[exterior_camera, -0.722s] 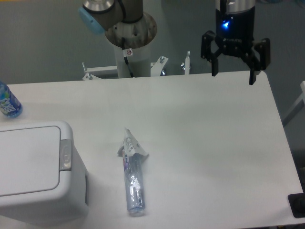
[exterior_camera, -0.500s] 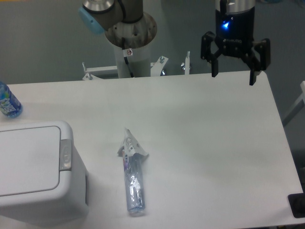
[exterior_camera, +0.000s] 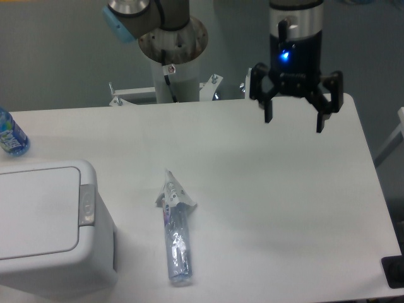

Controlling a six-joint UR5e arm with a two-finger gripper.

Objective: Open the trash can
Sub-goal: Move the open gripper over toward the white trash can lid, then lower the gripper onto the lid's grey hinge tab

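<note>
The white trash can (exterior_camera: 44, 252) stands at the table's front left, its flat lid (exterior_camera: 35, 211) down. A small grey push-button strip (exterior_camera: 87, 204) sits on its right edge. My gripper (exterior_camera: 294, 123) hangs open and empty above the table's far right part, well away from the trash can, with a blue light on its body.
A clear crushed plastic bottle (exterior_camera: 176, 230) lies on the white table (exterior_camera: 271, 208) just right of the trash can. A blue bottle (exterior_camera: 11, 136) shows at the far left edge. The robot base (exterior_camera: 172, 47) stands behind the table. A dark object (exterior_camera: 394, 271) sits at the front right corner.
My gripper has moved left and slightly down, toward the table's middle. It has stayed open. The trash can and bottles have not moved.
</note>
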